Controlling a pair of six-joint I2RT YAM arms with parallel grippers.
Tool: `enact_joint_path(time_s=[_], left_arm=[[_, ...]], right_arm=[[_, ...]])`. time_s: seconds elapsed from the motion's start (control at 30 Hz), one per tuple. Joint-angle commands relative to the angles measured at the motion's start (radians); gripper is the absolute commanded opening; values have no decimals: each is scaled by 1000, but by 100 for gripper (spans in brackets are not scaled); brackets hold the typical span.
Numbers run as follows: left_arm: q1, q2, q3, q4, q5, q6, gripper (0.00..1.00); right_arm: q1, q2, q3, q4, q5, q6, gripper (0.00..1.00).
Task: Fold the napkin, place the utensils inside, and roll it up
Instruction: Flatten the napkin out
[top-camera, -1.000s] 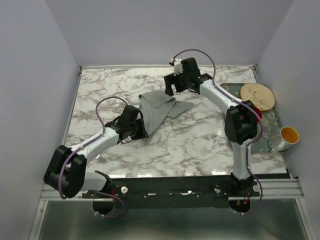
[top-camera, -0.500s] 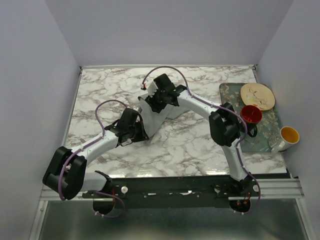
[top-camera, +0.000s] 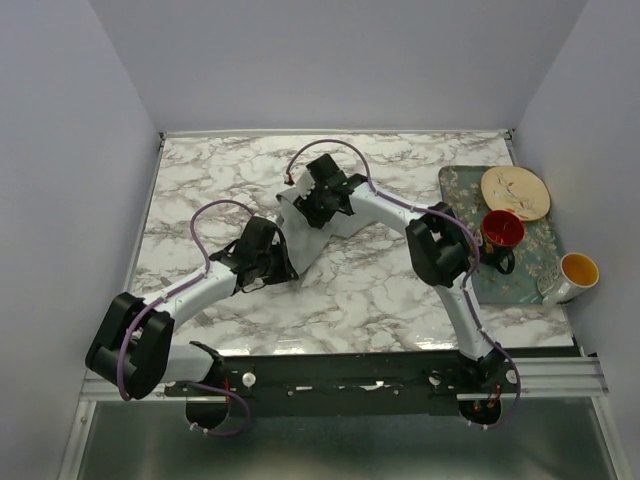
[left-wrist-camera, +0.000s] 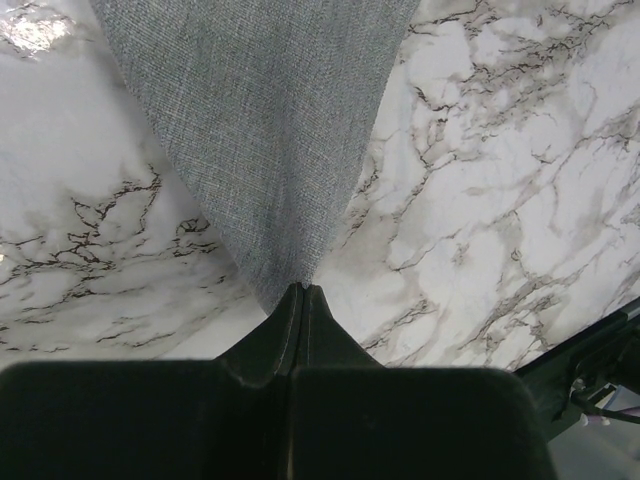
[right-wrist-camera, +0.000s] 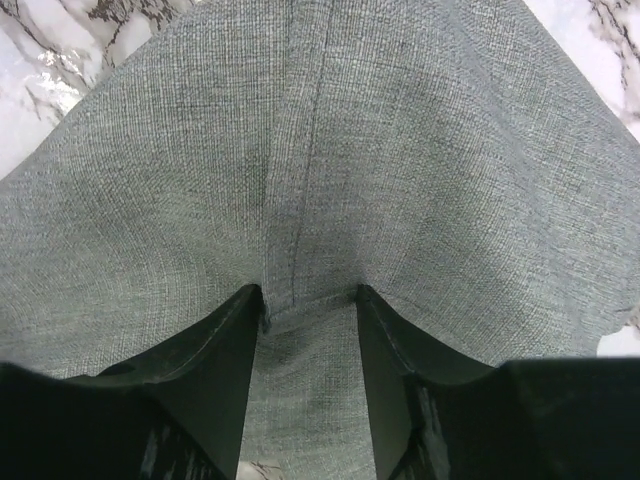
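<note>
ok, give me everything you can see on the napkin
The napkin is thin grey-green woven cloth, lying folded and rumpled on the marble table. The left gripper is shut on one pointed corner, the cloth fanning out from it. The right gripper sits on its far part, fingers open either side of a stitched seam.

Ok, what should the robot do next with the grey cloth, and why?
Probably shut the right tool on the napkin: its open fingers straddle a fold, while the left tool pinches a corner.
</note>
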Motion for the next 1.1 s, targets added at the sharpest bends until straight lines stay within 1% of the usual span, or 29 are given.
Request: enact_joint_path(time_s=[0.0, 0.03, 0.3, 0.33, 0.37, 0.4, 0.43, 0.47, 0.53, 0.6, 0.67, 0.7, 0.73, 0.77, 0.8, 0.83, 0.87, 0.9, 0.93, 0.97, 1.0, 1.03, 1.07], left_arm=[[-2, -4, -6, 12, 14, 7, 0], [-2, -4, -6, 9, 13, 8, 0], [-2, -10, -14, 9, -1, 18, 0], [-2, -13, -16, 12, -3, 16, 0], [-2, -13, -17, 14, -4, 16, 0], [-2, -13, -19, 16, -4, 18, 0], [-2, -14, -20, 17, -1, 18, 0], [-2, -16, -20, 17, 2, 16, 0], [-1, -27, -22, 16, 1, 16, 0], [-1, -51, -5, -13, -27, 25, 0], [10, -86, 24, -84, -114, 57, 0], [15, -132, 67, -101, -148, 74, 0], [24, -152, 96, -119, -182, 111, 0], [35, -168, 133, -171, -226, 131, 0], [74, -185, 212, -196, -293, 145, 0], [102, -189, 248, -211, -308, 157, 0], [128, -191, 282, -221, -323, 175, 0], [192, -195, 338, -213, -343, 185, 0], [225, -192, 371, -202, -352, 194, 0], [260, -189, 406, -184, -355, 202, 0], [289, -174, 494, -172, -352, 235, 0], [346, -166, 545, -159, -333, 251, 0], [373, -160, 600, -144, -322, 264, 0]], right_arm=[[-2, 20, 57, 23, 34, 1, 44], [-1, 18, 71, 28, 40, 4, 37], [-1, -25, 107, 29, 83, -2, 35], [-2, -29, 107, 31, 80, 0, 36], [-8, -31, 107, 29, 55, 1, 34], [-10, -26, 113, 31, 46, 6, 25], [-11, -20, 120, 26, 44, 12, 4], [-11, -9, 126, 26, 56, 23, 1], [-11, -6, 129, 28, 55, 32, 1], [-15, -20, 142, 31, 86, 64, 1], [-30, -51, 178, 28, 118, 102, 1], [-39, -77, 194, 23, 121, 143, 1], [-51, -129, 208, 22, 119, 162, 1], [-79, -153, 253, 17, 112, 182, 1], [-94, -173, 283, 13, 100, 222, 1], [-108, -202, 310, 11, 77, 240, 1], [-129, -212, 383, 13, 8, 256, 1], [-134, -215, 422, 23, -24, 295, 1], [-136, -212, 482, 40, -54, 311, 1], [-136, -203, 535, 60, -143, 343, 1], [-134, -203, 623, 92, -181, 413, 1], [-136, -206, 651, 180, -204, 455, 1], [-136, -232, 665, 239, -259, 495, 1]])
